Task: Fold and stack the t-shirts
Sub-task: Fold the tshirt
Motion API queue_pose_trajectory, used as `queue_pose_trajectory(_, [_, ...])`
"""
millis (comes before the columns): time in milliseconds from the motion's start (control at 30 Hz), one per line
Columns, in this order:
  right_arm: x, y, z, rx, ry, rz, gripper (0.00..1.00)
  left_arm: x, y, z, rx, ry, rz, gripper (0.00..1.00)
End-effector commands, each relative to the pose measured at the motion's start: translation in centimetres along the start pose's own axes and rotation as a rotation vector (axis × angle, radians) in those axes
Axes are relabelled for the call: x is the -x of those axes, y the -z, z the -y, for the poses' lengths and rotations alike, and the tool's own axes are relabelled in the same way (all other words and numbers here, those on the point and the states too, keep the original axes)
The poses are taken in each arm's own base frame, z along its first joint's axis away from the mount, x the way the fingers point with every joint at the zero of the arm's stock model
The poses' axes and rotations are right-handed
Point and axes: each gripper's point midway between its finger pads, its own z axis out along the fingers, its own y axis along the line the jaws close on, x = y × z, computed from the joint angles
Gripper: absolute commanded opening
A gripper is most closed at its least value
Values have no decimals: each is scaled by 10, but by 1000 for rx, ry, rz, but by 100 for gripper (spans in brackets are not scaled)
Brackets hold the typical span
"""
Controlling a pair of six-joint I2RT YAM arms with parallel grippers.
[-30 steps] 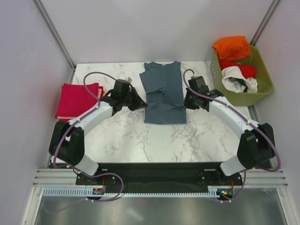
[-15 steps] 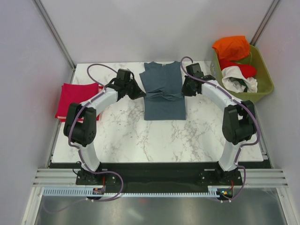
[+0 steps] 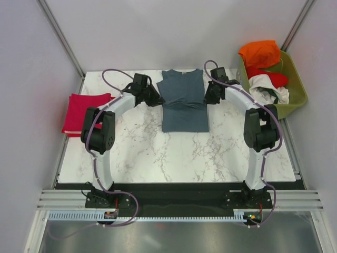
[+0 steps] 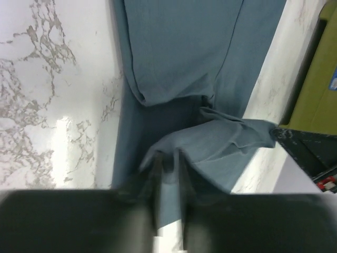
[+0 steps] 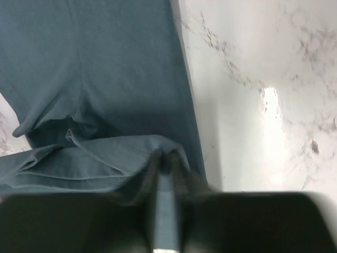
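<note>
T-shirts are partly done. Mid-bench (image 3: 174,153), the slate tee (image 3: 183,108) lies half-folded, with my left gripper (image 3: 156,100) and right gripper (image 3: 206,99) each clenched on a side edge. At left, the crimson tee (image 3: 84,112) sits folded. Far right, the orange tee (image 3: 259,52), red tee (image 3: 271,78) and white tee (image 3: 267,89) lie crumpled in the basket (image 3: 295,103), unfolded.

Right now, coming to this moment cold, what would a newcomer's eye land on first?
The slate blue-grey cotton t-shirt lies partly folded at the far middle of the white marble table, with the left gripper and right gripper pinching its side edges. Next come the crimson folded t-shirt at the table's left edge and the olive-green plastic basket at the far right, heaped with orange, red and white tees.
</note>
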Motion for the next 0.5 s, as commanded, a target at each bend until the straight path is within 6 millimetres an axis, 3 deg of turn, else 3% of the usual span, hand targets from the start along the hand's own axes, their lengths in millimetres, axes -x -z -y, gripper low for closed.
queue_pose_trajectory(0, [27,-4,-13,47,-12,56,31,18,-3,13,-46,-11,17,33])
queue_pose_trajectory(33, [28,-6,-10,34,-24,61,61,18,-4,13,-47,-21,13,50])
queue_pose_trajectory(100, [35,0,-6,11,-33,98,75,20,-3,11,-31,-32,17,68])
queue_pose_trajectory(133, [24,-2,0,3,-30,81,76,21,4,13,-33,-54,26,70])
queue_pose_trajectory(200, [29,16,-6,52,-24,123,76,12,12,4,-8,-68,25,71])
queue_pose_trajectory(233, [11,14,4,35,-24,98,75,13,26,13,-26,-94,47,72])
queue_pose_trajectory(267, [19,31,2,62,-24,147,74,9,34,14,-24,-109,52,72])
queue_pose_trajectory(300, [14,37,4,68,-25,155,73,-2,37,1,7,-111,43,71])
queue_pose_trajectory(400, [-11,51,16,94,-12,154,68,-26,54,-5,8,-138,32,67])
queue_pose_trajectory(433, [-32,48,23,101,-8,108,66,-35,58,-4,-2,-147,25,66])
queue_pose_trajectory(467, [-35,54,23,115,-4,113,65,-46,62,-10,0,-149,13,65])
